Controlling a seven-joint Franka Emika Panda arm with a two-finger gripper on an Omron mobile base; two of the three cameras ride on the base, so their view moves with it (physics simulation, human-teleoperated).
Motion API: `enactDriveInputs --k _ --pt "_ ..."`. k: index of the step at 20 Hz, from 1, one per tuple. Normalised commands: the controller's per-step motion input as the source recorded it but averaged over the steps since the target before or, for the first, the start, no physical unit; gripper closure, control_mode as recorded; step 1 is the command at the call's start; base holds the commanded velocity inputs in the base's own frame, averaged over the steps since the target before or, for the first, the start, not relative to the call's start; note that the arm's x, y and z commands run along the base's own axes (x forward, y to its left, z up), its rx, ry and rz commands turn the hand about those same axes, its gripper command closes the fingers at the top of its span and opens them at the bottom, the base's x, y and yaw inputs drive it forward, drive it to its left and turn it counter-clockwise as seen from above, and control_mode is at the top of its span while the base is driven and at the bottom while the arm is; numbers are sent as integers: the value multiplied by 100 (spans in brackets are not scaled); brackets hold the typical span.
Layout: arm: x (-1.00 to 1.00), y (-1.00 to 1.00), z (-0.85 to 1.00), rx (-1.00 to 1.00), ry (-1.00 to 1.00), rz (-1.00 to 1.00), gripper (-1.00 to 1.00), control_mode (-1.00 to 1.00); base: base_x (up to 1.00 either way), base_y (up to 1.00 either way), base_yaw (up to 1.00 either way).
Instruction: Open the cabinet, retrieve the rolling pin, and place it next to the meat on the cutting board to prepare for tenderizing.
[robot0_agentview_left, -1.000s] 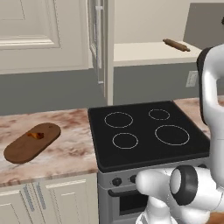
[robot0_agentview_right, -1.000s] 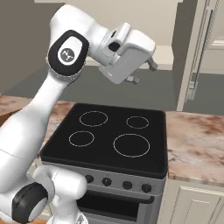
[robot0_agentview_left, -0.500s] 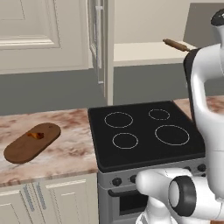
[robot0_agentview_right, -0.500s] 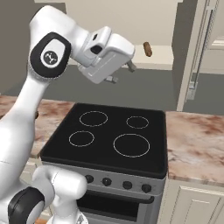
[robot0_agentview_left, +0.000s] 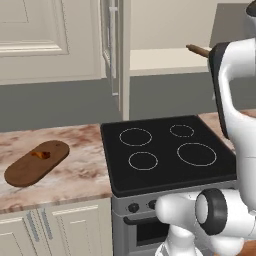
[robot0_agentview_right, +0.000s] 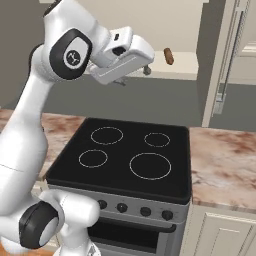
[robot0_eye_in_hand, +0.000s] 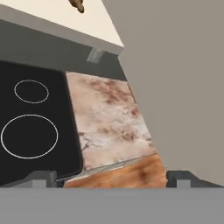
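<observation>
- The cabinet (robot0_agentview_left: 120, 55) stood open; the rolling pin (robot0_agentview_right: 168, 56) lay on its shelf, well apart from the gripper (robot0_agentview_right: 134, 75).
- Jaws were spread wide, empty.
- Retrieval looked in hand; next, reach onto the shelf and close around the pin.
- The meat (robot0_agentview_left: 41, 154) sat on the cutting board (robot0_agentview_left: 22, 170).

Cabinet (robot0_agentview_left: 165, 30) doors swung wide, shelf front clear; rolling pin (robot0_agentview_right: 168, 56) (far right) reachable; stove (robot0_agentview_right: 125, 155) top bare.
</observation>
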Motion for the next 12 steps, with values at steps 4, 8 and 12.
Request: enactDriveInputs --k 4,8,12 --pt "53 12 2 12 -5 17 -100 -100 0 0 0" --pt "48 8 0 10 -4 16 -100 -100 0 0 0" --pt "39 1 0 9 -3 13 -100 -100 0 0 0"
